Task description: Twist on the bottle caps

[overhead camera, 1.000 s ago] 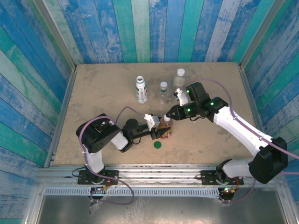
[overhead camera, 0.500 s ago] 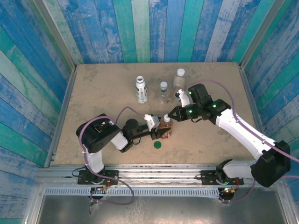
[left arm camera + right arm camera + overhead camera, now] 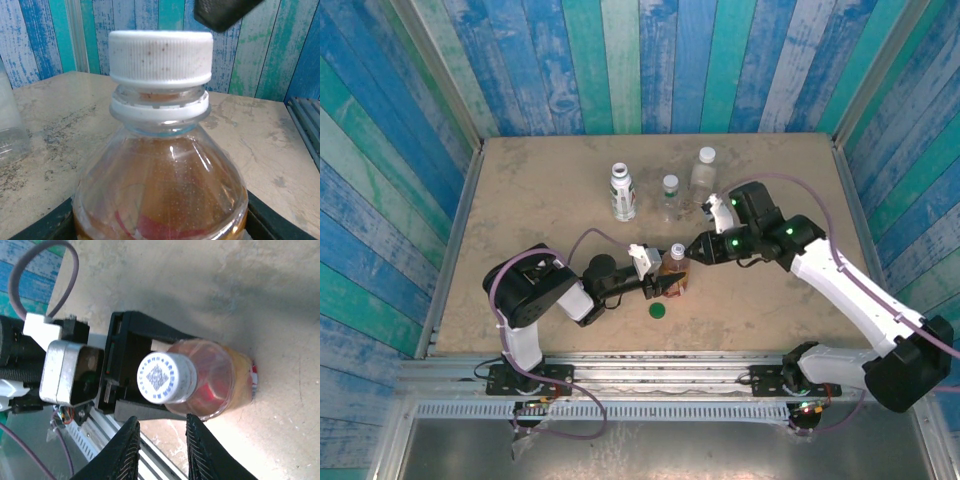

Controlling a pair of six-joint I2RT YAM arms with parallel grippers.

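The amber-liquid bottle [image 3: 673,275] stands upright near the table's front middle, and my left gripper [image 3: 670,287] is shut on its body. In the left wrist view the bottle [image 3: 160,185] looms close, with a white cap [image 3: 160,57] sitting on its neck. My right gripper [image 3: 697,250] hovers just right of the cap [image 3: 677,250]. In the right wrist view its jaws [image 3: 162,450] stand open beside the printed cap [image 3: 162,377], touching nothing. A dark green cap [image 3: 658,310] lies loose on the table in front of the bottle.
Three more bottles stand at the back: a white-labelled one [image 3: 622,192], a small clear one [image 3: 670,196] and a taller clear one [image 3: 704,170]. Blue plank walls ring the table. The metal rail [image 3: 650,375] runs along the near edge.
My right gripper has shifted a little to the right, still near the white cap, and its jaws have opened slightly wider. The left gripper and the amber bottle have stayed put.
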